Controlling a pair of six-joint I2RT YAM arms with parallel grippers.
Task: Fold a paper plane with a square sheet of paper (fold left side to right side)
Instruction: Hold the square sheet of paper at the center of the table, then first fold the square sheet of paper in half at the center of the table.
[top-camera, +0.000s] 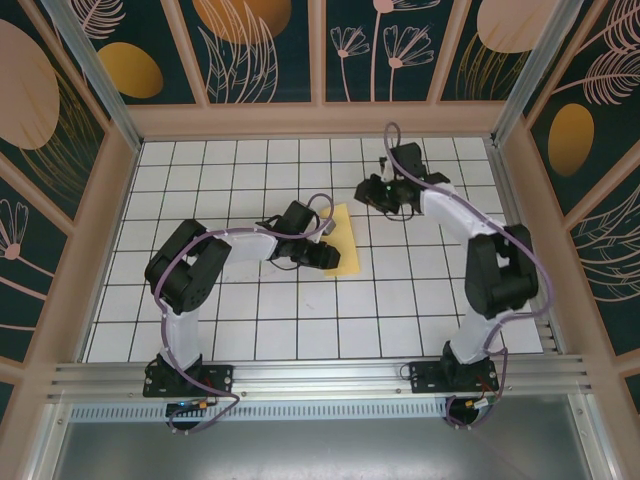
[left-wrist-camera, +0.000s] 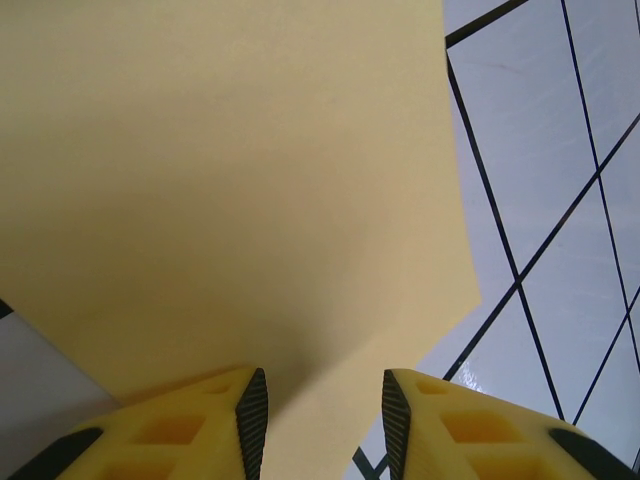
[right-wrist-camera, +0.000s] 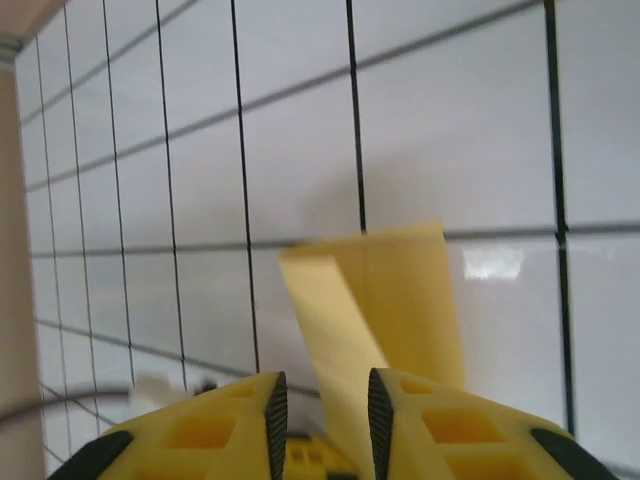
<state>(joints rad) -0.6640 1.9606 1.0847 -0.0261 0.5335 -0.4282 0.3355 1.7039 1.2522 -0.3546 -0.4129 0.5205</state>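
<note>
The square sheet of paper (top-camera: 348, 238) lies mid-table as a narrow yellow strip, folded over on itself. In the right wrist view the paper (right-wrist-camera: 405, 290) has one flap standing up off the tiles on its left. My left gripper (top-camera: 327, 257) rests at the paper's near-left edge. In the left wrist view the yellow paper (left-wrist-camera: 230, 180) spreads out in front of the left gripper (left-wrist-camera: 325, 425), whose jaws stand apart over it without pinching it. My right gripper (top-camera: 378, 198) hovers just beyond the paper's far-right corner. The right gripper (right-wrist-camera: 322, 420) shows a narrow empty gap between its jaws.
The white grid-tiled table (top-camera: 230, 170) is ringed by a wooden frame (top-camera: 320, 120) and patterned walls. An aluminium rail (top-camera: 320, 375) with both arm bases runs along the near edge. A grey cable (right-wrist-camera: 40, 412) crosses the lower left of the right wrist view.
</note>
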